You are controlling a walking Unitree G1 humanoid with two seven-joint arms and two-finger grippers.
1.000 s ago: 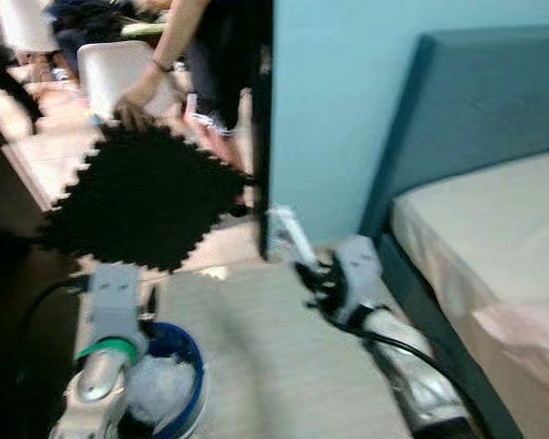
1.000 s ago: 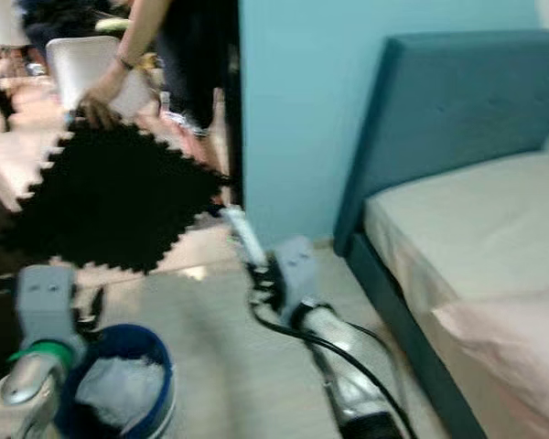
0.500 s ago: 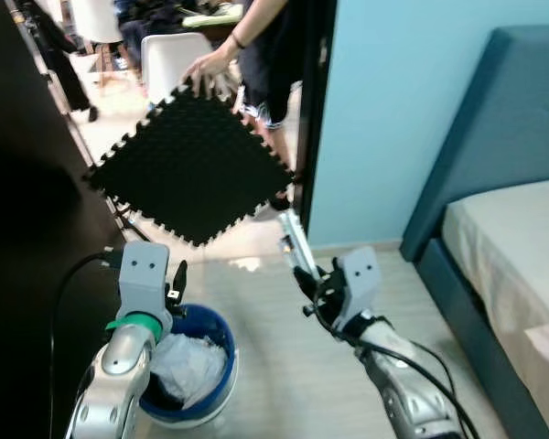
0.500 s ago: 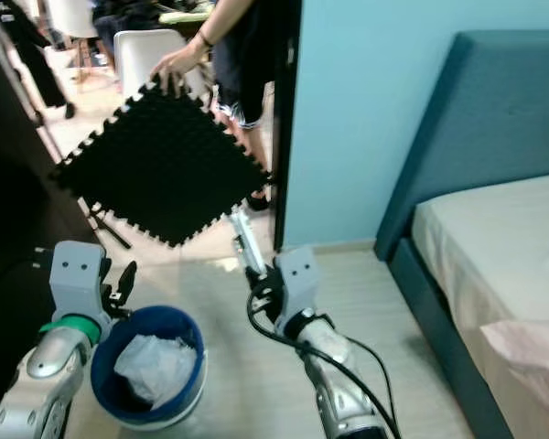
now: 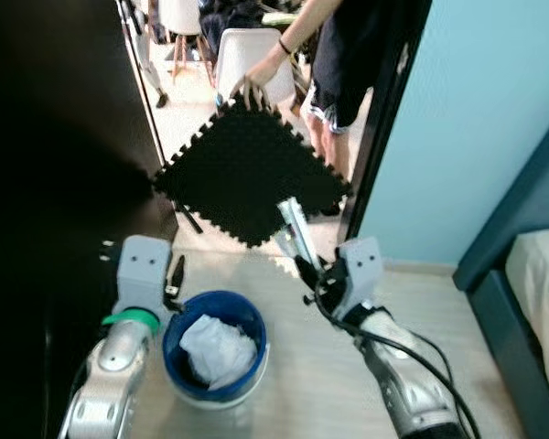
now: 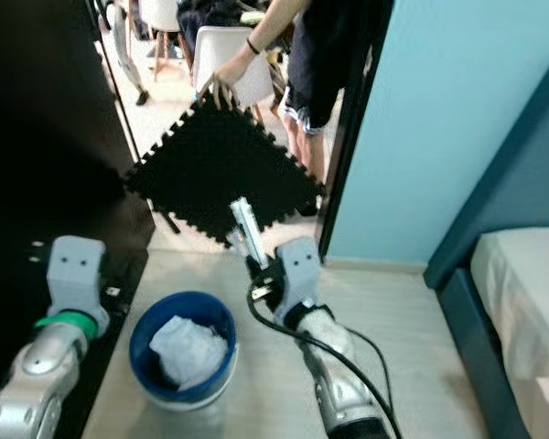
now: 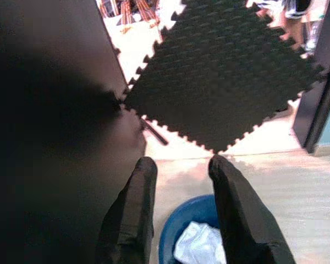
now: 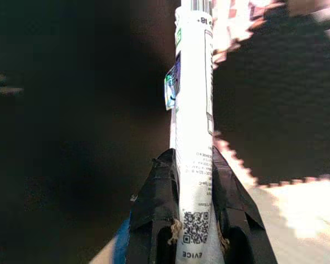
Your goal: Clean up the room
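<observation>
Tube (image 8: 192, 137) first: a slim white one with a barcode and a QR code printed on it, and our right gripper (image 8: 193, 217) has its two black fingers pressed against its lower end, so that most of its length sticks out past the fingertips, tilted up and forward. Below and to the left of that gripper sits the blue bin (image 5: 214, 357), already holding a crumpled white wad (image 5: 218, 346), and we judge the step in hand to be dropping the tube in there. Our left gripper (image 7: 179, 176) hangs to the left of the bin with its fingers spread and nothing between them. To do this well, we should swing the right gripper leftward and down until the tube's free end is over the bin's mouth, tip that end downward, and only then let go; released from where it is now, the tube would likely land on the pale floor (image 5: 302, 384) beside the bin. Because the tube is long and held at one end, it may strike the rim, so we should aim for the middle. Beyond the tube's tip, a person's hand (image 5: 256, 78) holds a black foam floor tile (image 5: 252, 169) in the doorway; we should keep the swing low and short of it.
</observation>
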